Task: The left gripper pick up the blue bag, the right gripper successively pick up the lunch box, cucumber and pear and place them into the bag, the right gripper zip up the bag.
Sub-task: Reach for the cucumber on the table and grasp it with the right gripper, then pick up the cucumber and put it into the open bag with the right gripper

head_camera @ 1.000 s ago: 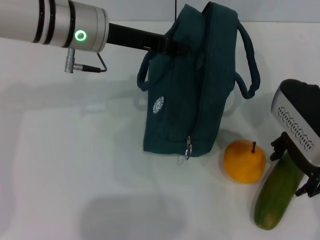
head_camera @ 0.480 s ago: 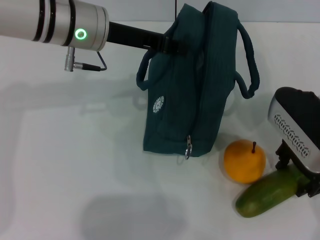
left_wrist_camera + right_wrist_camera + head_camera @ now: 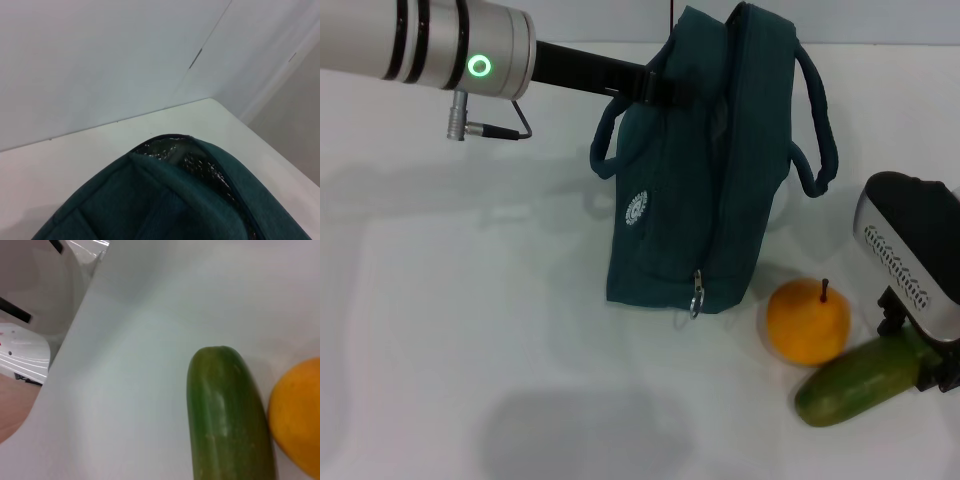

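The blue bag [image 3: 700, 200] stands upright at the table's middle back, its zipper ring [image 3: 696, 296] hanging at the front. My left gripper [image 3: 665, 92] is shut on its upper left edge; the left wrist view shows the bag [image 3: 165, 200] with a strip of foil lining [image 3: 200, 165] at its open top. The pear [image 3: 807, 322] sits right of the bag's base. Beside it lies the cucumber [image 3: 845, 388], with my right gripper [image 3: 915, 350] shut on its right end. In the right wrist view the cucumber [image 3: 227, 415] lies next to the pear [image 3: 297, 415]. The lunch box is out of view.
The white table [image 3: 470, 330] stretches bare to the left and front of the bag. Its edge [image 3: 65, 355] shows in the right wrist view, with floor beyond. A wall rises behind the table [image 3: 100, 60].
The cucumber has swung in my right gripper from nearly upright to lying crosswise, its free end now pointing left below the pear. The bag and left arm have stayed put.
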### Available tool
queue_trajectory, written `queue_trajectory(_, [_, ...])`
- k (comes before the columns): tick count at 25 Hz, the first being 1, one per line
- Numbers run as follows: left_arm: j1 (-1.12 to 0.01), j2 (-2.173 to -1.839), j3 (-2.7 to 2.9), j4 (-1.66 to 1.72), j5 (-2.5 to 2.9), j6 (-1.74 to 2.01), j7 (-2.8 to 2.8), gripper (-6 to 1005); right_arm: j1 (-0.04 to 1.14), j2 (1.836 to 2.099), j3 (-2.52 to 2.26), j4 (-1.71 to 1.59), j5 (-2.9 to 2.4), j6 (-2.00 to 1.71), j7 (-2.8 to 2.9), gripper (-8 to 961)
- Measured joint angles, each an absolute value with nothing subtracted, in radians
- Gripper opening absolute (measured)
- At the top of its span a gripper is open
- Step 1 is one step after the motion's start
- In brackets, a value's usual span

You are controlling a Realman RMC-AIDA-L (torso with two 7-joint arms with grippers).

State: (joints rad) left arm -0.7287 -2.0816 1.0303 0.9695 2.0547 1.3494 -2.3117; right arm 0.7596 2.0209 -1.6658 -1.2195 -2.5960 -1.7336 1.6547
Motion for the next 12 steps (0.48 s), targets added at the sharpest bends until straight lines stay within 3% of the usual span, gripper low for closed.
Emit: queue_trajectory(12, [-0.724,-2.080,1.026,0.974,2.056,1.353,-2.312,56,0.747,2.021,-1.605,-1.181,-2.595,-1.712,1.673,628])
